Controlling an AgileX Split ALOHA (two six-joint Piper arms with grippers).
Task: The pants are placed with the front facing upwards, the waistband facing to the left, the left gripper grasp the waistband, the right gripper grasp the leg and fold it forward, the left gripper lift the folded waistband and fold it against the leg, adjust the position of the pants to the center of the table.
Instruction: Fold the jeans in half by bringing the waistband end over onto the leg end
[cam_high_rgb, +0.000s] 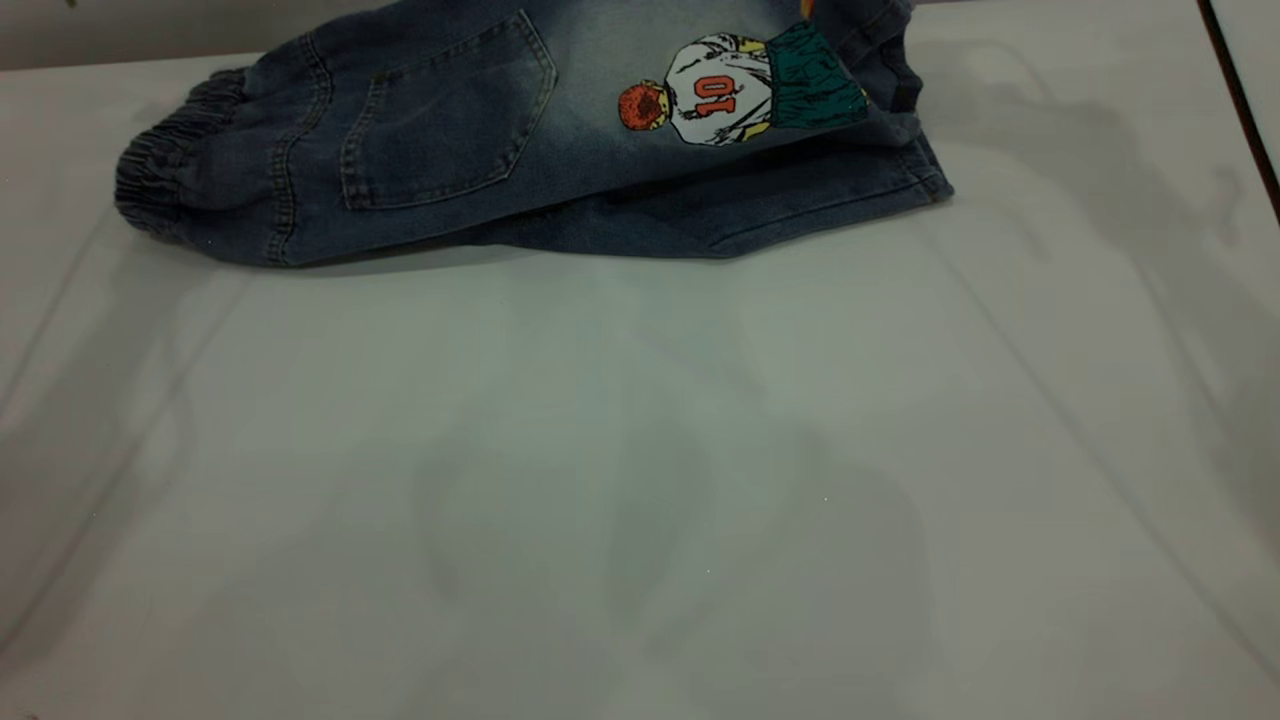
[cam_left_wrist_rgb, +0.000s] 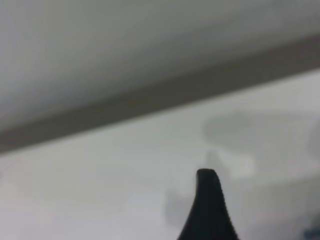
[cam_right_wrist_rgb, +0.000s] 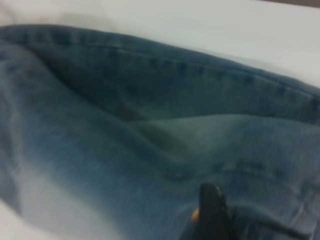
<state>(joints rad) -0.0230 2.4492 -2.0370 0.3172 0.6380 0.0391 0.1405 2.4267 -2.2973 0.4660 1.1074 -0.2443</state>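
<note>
Soft, floppy denim pants (cam_high_rgb: 480, 150) lie folded at the table's (cam_high_rgb: 640, 480) far edge, their thick bunched waistband (cam_high_rgb: 160, 175) the surest hold, while the left gripper (cam_left_wrist_rgb: 207, 210) hovers over bare table and the right gripper (cam_right_wrist_rgb: 212, 215) sits over the leg, and I cannot tell either one's jaw state.

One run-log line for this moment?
pants: folded lengthwise, table far edge | left end effector: over bare table | right end effector: over denim

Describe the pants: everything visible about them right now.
The pants are short blue denim, faded pale across the middle, with tan stitching and a patch pocket facing up. A cartoon figure in a white "10" jersey is printed near the right end. The gathered waistband lies at the left. They lie folded lengthwise, one layer over the other, on the table at its far edge, partly out of frame. The right end effector hovers well above the denim.
</note>
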